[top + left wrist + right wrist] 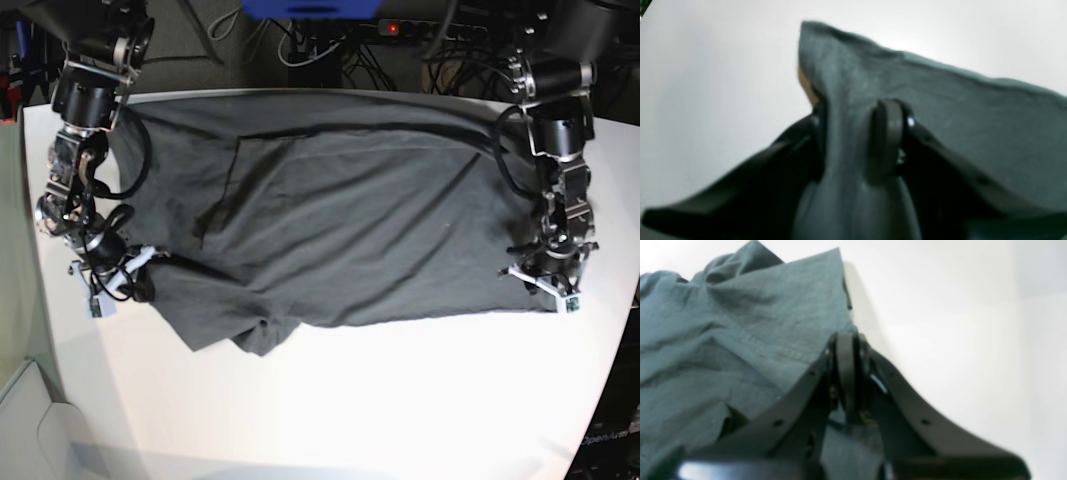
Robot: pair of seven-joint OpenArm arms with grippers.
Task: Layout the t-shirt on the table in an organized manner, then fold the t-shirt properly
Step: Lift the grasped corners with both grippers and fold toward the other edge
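White and matte, the surface (400, 400) is carrying the t-shirt (350, 220), which is lying spread wide across its far half, with dark cables and equipment sitting beyond the surface's far edge. Going left to right in the base view, the right gripper (135, 262) is resting at the t-shirt's left near edge, where the cloth is bunching into a loose, rumpled lobe toward the near side of the shirt. In the right wrist view this gripper (846, 373) is showing its jaws pressed fully together on a fold of the grey fabric, with the shirt (723, 340) lying wrinkled to one side of it and bare white surface (957, 340) on the other. Across the middle, the t-shirt is lying mostly flat with shallow creases. At the t-shirt's right near corner, the left gripper (545, 275) is sitting on the cloth edge. In the left wrist view that gripper (857, 140) is closing around a thick ridge of fabric (940, 110) between its jaws, which are standing slightly apart around the bunched cloth, and the corner of the shirt is rising in a peak above the white surface (706, 83).
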